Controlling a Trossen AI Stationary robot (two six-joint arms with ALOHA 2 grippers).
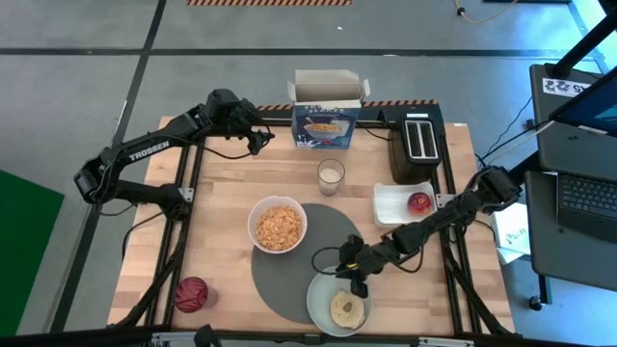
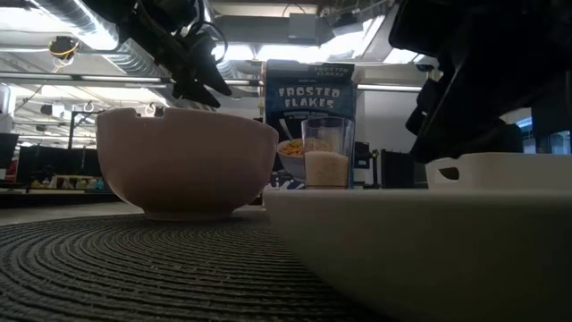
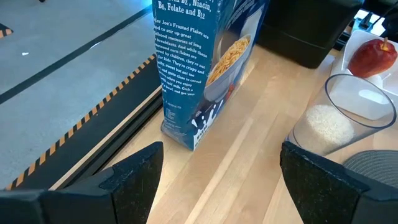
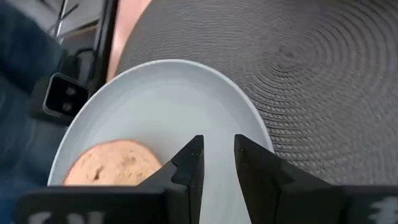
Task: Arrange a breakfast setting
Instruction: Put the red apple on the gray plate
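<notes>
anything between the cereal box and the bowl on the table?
High view: a glass stands in the gap between the blue cereal box and the white bowl. The glass of white grains stands just off the straight line, toward the toaster.

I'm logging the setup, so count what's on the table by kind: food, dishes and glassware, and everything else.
Food: 4: cereal box, apple, bagel half, cereal in the bowl.
Dishes and glassware: 4: bowl, plate, glass of white grains, white tray.
Other: 3: mat, toaster, a dark red round thing.
Total: 11.
</notes>
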